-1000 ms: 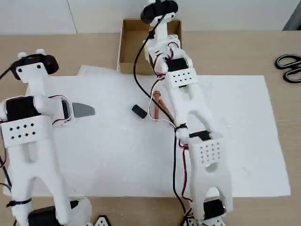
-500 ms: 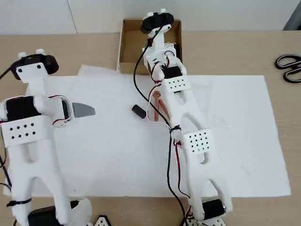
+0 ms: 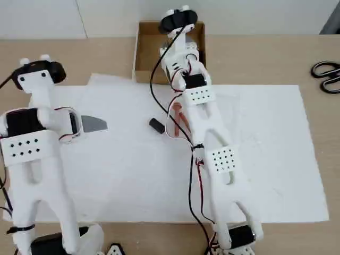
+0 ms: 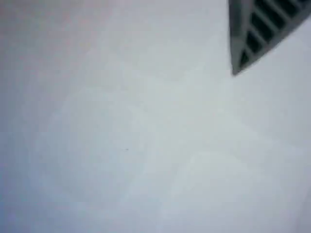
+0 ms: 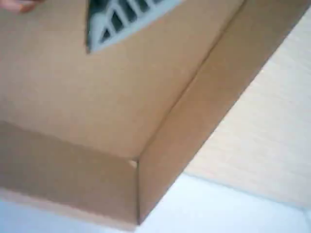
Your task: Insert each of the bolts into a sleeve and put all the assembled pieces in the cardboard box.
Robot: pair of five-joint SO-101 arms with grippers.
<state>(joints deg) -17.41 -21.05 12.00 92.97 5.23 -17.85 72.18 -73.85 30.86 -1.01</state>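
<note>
The cardboard box (image 3: 144, 53) stands at the table's far edge, and its brown floor and inner corner (image 5: 138, 162) fill the right wrist view. My right gripper (image 5: 116, 22) hangs over the inside of the box. A pinkish scrap (image 5: 17, 5) shows at that view's edge; I cannot tell what it is. A black sleeve (image 3: 155, 126) lies on the white sheet (image 3: 122, 170). Copper bolts (image 3: 175, 114) lie just right of it, partly under my right arm. My left gripper (image 3: 96, 124) rests shut and empty over the sheet's left part, well left of the sleeve.
Scissors (image 3: 326, 75) lie on the wooden table at the far right. The sheet's right half and near part are bare. The right arm's black cable (image 3: 159, 101) runs down past the sleeve and bolts.
The right arm has drawn back a little from the far side of the box, its elbow shifting left. The left arm, sleeve and bolts have not moved.
</note>
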